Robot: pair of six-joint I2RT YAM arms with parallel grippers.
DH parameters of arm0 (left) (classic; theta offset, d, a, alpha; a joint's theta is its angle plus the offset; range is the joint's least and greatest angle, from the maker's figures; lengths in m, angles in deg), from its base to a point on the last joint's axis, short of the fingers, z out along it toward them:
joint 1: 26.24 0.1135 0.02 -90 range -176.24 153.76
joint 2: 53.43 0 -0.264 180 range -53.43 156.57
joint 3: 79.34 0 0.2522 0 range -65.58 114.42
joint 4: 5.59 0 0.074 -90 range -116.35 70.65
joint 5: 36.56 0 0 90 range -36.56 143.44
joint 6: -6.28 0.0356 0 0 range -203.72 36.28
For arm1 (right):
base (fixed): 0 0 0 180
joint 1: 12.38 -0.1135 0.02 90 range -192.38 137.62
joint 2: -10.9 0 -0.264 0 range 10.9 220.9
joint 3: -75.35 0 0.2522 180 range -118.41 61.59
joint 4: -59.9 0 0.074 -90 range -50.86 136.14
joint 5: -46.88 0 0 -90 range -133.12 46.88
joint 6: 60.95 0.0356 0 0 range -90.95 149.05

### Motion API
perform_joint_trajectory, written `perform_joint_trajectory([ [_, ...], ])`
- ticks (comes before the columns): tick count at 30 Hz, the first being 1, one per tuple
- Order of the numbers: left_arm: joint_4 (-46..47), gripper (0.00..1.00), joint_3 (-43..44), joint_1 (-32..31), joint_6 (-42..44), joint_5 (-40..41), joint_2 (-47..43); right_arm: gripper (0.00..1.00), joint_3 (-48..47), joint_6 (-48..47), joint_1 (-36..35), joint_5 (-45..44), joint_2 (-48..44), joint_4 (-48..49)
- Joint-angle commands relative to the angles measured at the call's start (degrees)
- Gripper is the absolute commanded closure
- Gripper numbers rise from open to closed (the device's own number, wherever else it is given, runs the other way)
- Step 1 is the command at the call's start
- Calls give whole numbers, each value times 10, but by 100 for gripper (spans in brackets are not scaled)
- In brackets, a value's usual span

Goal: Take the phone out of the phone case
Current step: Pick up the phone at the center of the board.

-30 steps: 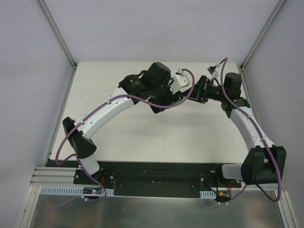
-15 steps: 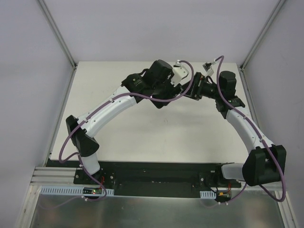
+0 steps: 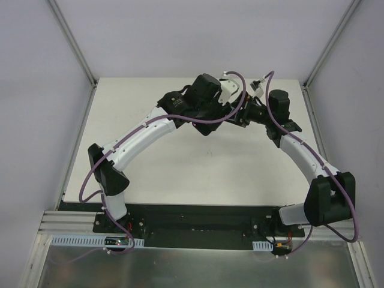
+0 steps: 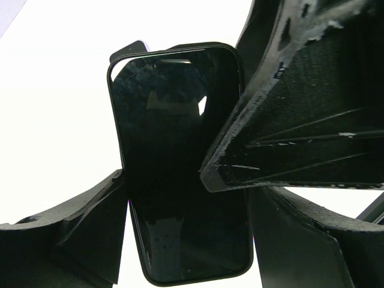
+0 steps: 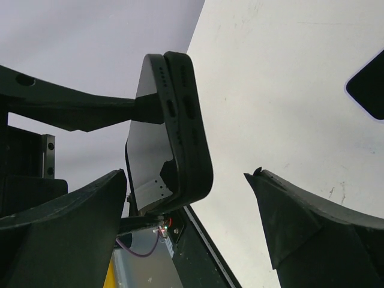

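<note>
Phone [image 4: 180, 162], inside its phone case [image 5: 193, 123], is squeezed by its long sides in the left gripper [image 4: 186, 207]. Its short end pokes between the right gripper's [image 5: 186, 180] wide-open fingers, very near.

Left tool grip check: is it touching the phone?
Touching. The left wrist view shows the left tool clamping the phone, a finger against each side.
</note>
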Motion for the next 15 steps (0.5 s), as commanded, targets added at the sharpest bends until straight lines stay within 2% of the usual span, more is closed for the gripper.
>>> perform_joint_trajectory([
  [1, 49, 100, 22, 4, -18, -4, -11, 6, -12, 32, -4, 15, 16, 62],
  [10, 63, 100, 21, 4, -25, -11, -2, 12, -11, 79, -18, 56, 50, 126],
  [15, 69, 100, 22, 5, -22, 19, 7, 27, -17, 93, -20, 69, 52, 142],
])
